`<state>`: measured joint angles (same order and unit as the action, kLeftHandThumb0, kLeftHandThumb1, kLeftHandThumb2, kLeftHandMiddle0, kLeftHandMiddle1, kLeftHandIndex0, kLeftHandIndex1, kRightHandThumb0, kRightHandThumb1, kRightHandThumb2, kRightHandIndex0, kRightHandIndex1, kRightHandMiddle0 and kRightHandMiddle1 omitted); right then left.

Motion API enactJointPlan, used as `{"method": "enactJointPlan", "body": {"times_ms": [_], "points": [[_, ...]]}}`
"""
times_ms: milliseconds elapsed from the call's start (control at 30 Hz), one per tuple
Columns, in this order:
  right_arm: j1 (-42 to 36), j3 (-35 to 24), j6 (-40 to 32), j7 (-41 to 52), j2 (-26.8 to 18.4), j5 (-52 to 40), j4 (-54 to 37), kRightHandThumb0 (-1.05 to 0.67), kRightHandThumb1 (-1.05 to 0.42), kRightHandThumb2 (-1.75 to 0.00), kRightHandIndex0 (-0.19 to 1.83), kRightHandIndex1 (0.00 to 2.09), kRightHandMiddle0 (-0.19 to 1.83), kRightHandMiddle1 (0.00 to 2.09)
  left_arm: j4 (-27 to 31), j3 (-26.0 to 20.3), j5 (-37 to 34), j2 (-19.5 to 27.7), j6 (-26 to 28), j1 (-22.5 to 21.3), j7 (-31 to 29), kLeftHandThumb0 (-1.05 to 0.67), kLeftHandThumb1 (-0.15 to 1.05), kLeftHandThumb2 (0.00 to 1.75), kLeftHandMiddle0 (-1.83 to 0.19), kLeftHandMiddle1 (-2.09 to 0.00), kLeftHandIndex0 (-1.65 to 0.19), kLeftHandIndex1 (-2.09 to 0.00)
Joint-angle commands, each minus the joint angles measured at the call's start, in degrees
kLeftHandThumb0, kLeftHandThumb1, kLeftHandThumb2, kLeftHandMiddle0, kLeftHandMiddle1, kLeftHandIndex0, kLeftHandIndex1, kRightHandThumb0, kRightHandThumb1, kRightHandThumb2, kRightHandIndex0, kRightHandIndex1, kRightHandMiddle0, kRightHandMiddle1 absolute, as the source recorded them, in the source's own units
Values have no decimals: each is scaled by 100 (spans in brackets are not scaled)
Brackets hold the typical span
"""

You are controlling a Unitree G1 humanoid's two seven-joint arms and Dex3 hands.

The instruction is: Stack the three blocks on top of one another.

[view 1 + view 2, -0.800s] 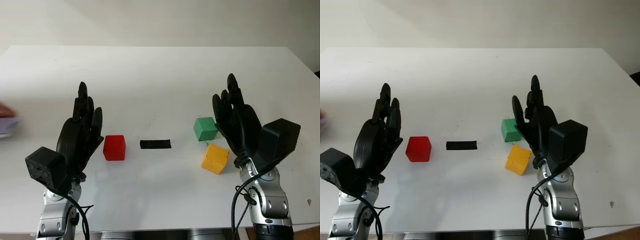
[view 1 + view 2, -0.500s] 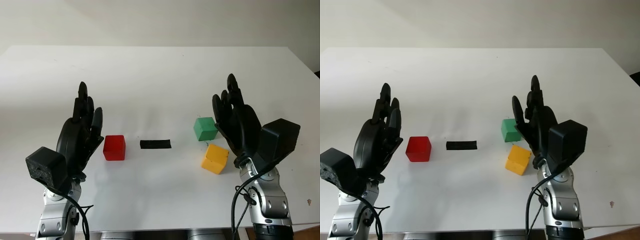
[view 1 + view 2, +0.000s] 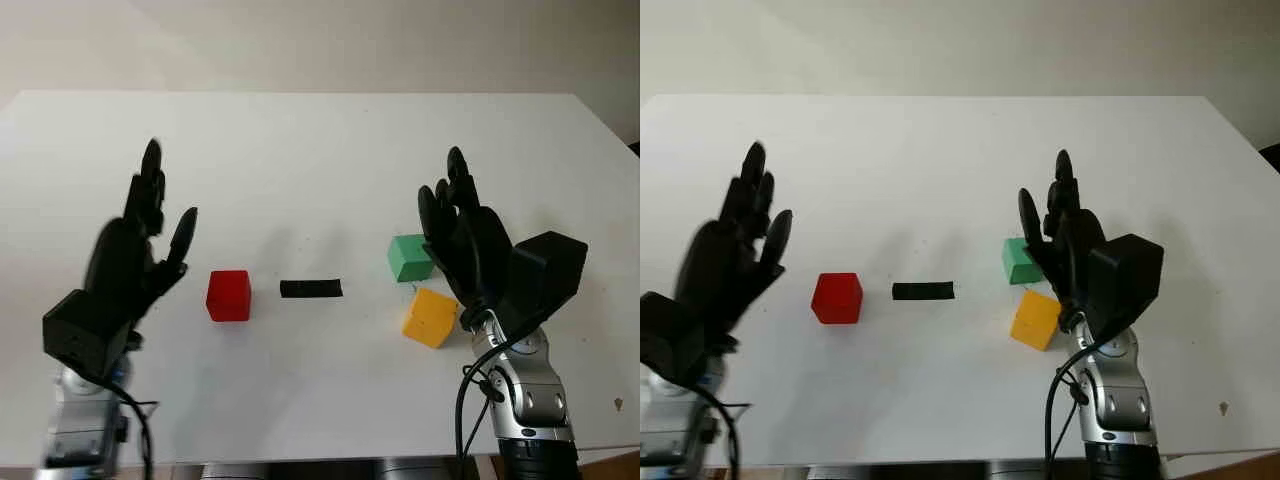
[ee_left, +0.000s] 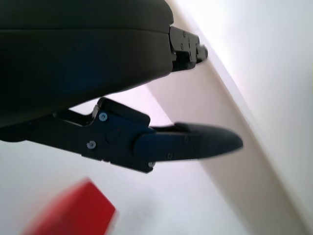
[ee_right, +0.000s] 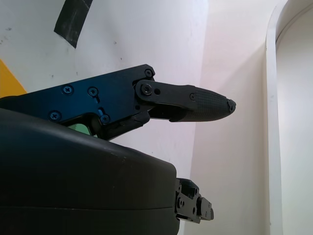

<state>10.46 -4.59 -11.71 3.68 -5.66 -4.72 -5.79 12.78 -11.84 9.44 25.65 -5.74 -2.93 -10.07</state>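
Left hand (image 3: 130, 265) raised over the worktop (image 3: 300, 150), holding nothing, fingers released, just left of red block (image 3: 229, 295). Black tape strip (image 3: 311, 288) mid-worktop. Green block (image 3: 410, 257) and yellow block (image 3: 431, 317) sit near each other at right; right hand (image 3: 470, 245) just beside them, also released and holding nothing. No block stacked yet, so all three lifts remain. Right hand covers green's right edge. Contact there: none.

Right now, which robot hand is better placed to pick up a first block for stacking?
The left robot hand, probably: it is already moving. The right robot hand is open right beside the green block and yellow block, which sit close together. The left robot hand is open, beside only the red block.
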Motion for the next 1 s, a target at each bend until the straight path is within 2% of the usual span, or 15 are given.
{"method": "enactJointPlan", "body": {"times_ms": [0,67,233,367,467,567,800,967], "points": [[-4,-37,20,-2,0,-34,-158,-67,-105,-50,-19,2,-17,6,358,-87,325,423,71,-21,-149,-80,105,20,-1,-6,-21,-11],[-9,-44,16,5,2,-61,-164,-67,-105,-50,-19,2,-17,6,669,-157,600,798,274,-15,-398,-80,103,11,-4,-6,-29,-11],[-2,-37,48,34,-5,-74,-145,-66,-105,-50,-19,0,-18,5,976,-149,905,1482,649,-73,-1074,-81,98,5,-6,-6,-35,-9],[-16,-30,47,30,2,-60,-162,-66,-105,-50,-19,0,-18,5,892,73,1308,1892,623,-128,-1441,-84,94,4,-6,-5,-36,-8],[-17,-28,8,11,-1,-42,-179,-67,-105,-49,-19,1,-17,6,767,411,1831,2117,622,-226,-1599,-86,92,4,-5,-5,-36,-7],[-23,-29,67,32,-26,-22,-157,-66,-105,-50,-19,1,-17,5,595,778,2327,2196,616,-394,-1676,-85,88,3,-5,-5,-38,-7],[-61,-29,12,28,-31,0,-216,-66,-105,-50,-19,2,-17,6,472,1317,3158,2081,752,-583,-1701,-86,89,5,-1,-4,-34,-5],[-95,-21,89,40,-32,13,-215,-66,-105,-50,-19,2,-17,5,340,1495,3395,1932,724,-570,-1522,-83,90,6,1,-4,-33,-4]]}}
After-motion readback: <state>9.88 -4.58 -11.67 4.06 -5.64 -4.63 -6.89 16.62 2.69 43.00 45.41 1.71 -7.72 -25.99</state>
